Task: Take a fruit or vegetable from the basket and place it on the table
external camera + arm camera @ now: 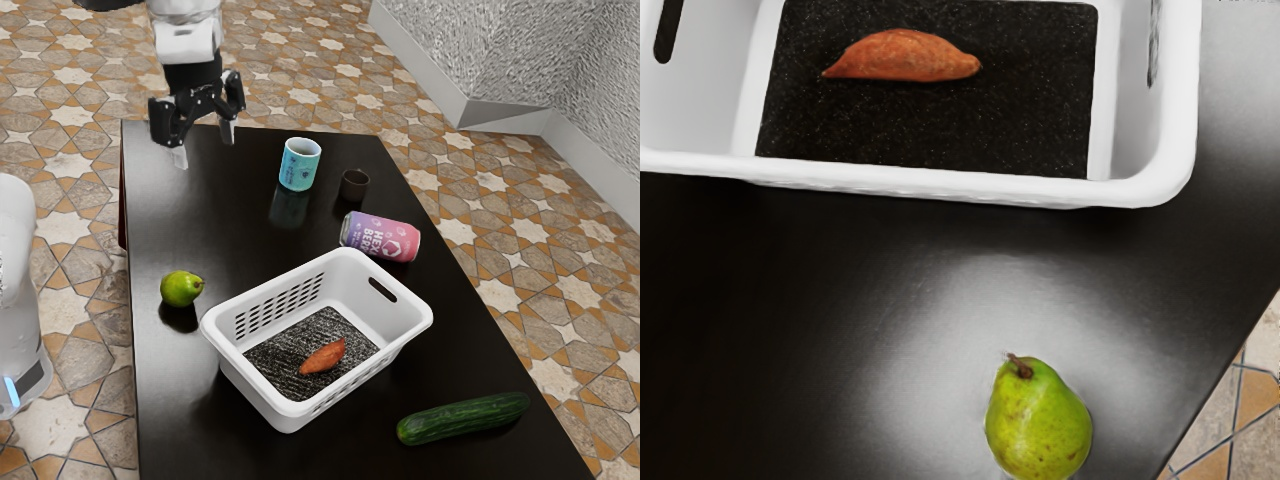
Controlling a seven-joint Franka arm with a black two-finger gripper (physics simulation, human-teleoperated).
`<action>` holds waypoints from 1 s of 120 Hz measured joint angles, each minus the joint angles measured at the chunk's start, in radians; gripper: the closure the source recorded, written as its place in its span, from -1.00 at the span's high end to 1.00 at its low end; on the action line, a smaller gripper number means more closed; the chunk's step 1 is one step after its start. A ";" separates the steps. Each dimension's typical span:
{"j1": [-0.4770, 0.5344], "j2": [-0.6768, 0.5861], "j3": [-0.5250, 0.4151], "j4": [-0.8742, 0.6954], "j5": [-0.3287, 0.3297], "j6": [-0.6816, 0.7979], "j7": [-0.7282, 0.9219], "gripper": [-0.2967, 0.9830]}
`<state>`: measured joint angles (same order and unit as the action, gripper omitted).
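While the gripper point(204, 146) is being held with its fingers parted, one green pear point(181, 289) is being borne by the black table point(175, 400), near the white basket point(252, 392). One orange sweet potato point(323, 357) is being contained inside, on the basket's floor. Also being supported by the table: cucumber point(463, 418), one; can point(380, 237), on its side; blue mug point(299, 165), upright; small dark cup point(354, 186).

The gripper point(204, 146) hangs in the air, fingers apart; an orange-brown sweet potato point(323, 357) lies inside the white basket point(252, 391).
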<state>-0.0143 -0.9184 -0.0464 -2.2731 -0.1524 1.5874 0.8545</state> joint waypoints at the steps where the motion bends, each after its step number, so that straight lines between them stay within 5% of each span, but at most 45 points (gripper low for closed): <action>1: 0.001 -0.002 0.002 -0.012 -0.004 0.013 -0.007 0.54; 35: 0.014 -0.009 0.104 -0.017 -0.013 0.146 -0.256 0.54; 65: 0.059 0.010 -0.083 0.025 0.114 0.169 -0.520 0.54; 80: 0.076 0.013 -0.134 0.206 0.285 0.028 -0.703 0.54; 90: 0.178 0.026 -0.168 0.287 0.367 -0.111 -0.867 0.54; 120: 0.362 0.029 -0.185 0.344 0.440 -0.404 -1.321 0.54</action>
<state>0.3476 -0.8897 -0.2310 -1.9289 0.2876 1.1835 -0.4665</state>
